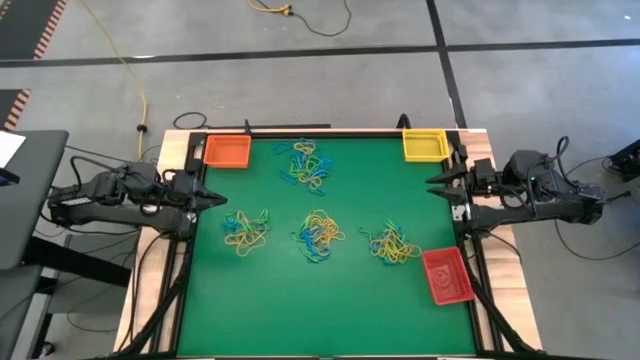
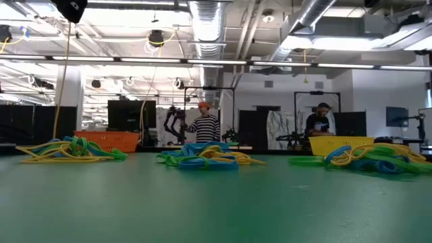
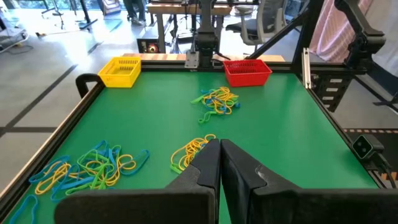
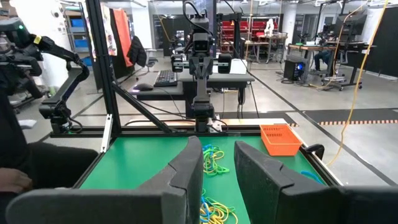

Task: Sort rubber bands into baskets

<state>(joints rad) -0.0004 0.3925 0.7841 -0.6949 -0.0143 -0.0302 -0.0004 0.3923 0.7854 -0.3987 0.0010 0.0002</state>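
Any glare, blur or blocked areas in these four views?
High view: even light, no harsh shadows on the green table. Low view: bright ceiling lights; near tabletop soft, rubber bands sharp enough. Left wrist view: left tool hides part of a pile. Right wrist view: right tool blocks the centre; orange basket clear.

Grey floor (image 1: 520, 90), exposed ceiling ducts (image 2: 209, 20), desks (image 4: 205, 78) behind.

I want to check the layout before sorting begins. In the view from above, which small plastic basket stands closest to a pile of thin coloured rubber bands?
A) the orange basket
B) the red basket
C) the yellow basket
B: the red rectangular plastic basket sits right beside a pile of yellow, blue and green rubber bands, while the orange basket and yellow basket stand farther from any pile.
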